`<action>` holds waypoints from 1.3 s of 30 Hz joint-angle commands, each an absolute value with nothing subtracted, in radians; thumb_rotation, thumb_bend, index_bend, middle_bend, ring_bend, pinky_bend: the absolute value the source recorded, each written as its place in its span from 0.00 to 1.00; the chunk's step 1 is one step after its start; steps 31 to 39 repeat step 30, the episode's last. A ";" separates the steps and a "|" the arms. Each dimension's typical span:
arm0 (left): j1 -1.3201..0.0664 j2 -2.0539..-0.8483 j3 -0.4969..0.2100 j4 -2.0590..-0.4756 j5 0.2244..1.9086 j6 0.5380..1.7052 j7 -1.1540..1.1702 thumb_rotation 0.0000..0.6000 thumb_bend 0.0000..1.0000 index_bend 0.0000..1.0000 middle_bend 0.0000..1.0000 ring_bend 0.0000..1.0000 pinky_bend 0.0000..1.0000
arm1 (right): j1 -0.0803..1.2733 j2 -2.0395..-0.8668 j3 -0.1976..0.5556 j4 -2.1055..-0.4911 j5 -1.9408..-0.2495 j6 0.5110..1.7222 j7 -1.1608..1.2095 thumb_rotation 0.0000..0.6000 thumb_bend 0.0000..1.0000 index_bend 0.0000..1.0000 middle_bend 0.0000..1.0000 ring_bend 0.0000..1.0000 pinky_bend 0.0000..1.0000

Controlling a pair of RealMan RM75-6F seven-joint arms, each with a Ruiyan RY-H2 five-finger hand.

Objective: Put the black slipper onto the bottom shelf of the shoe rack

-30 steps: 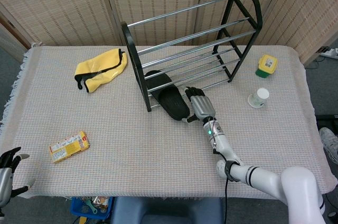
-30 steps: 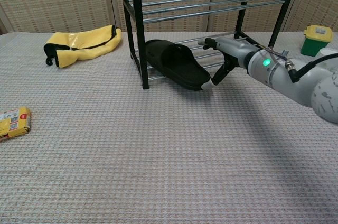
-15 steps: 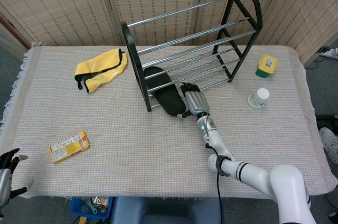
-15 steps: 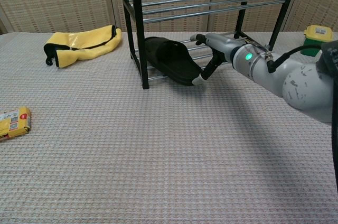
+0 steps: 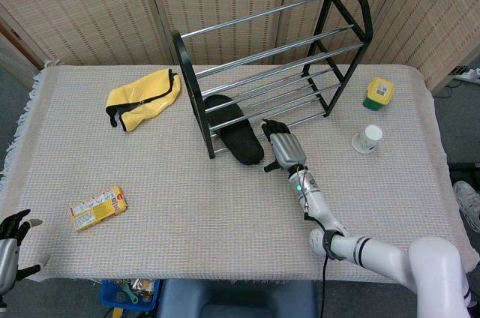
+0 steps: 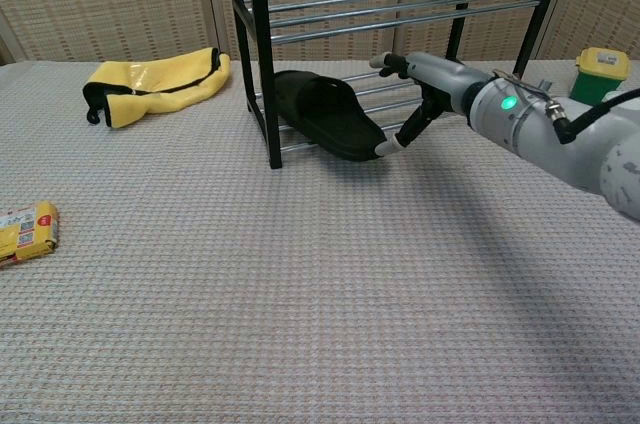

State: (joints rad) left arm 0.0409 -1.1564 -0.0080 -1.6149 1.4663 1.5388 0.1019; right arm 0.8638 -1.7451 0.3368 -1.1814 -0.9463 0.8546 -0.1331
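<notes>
The black slipper (image 5: 234,135) had been pushed further under the shoe rack (image 5: 270,63), lying partly on its bottom shelf, heel end still protruding. The right robot hand (image 5: 281,147) had since been drawn back slightly, fingers spread, holding nothing; a further nudge seemed needed.
</notes>
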 commanded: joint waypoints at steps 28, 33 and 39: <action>0.007 -1.171 -0.034 -1.644 1.475 1.540 0.144 1.00 0.20 0.31 0.16 0.16 0.32 | 0.220 -1.189 -0.042 -1.676 -1.356 1.481 -0.037 1.00 0.10 0.00 0.09 0.00 0.00; 0.006 -1.172 -0.034 -1.652 1.476 1.542 0.150 1.00 0.20 0.31 0.16 0.16 0.32 | 0.189 -1.182 -0.056 -1.668 -1.372 1.499 -0.015 1.00 0.10 0.00 0.10 0.00 0.00; 0.006 -1.172 -0.034 -1.652 1.476 1.542 0.150 1.00 0.20 0.31 0.16 0.16 0.32 | 0.189 -1.182 -0.056 -1.668 -1.372 1.499 -0.015 1.00 0.10 0.00 0.10 0.00 0.00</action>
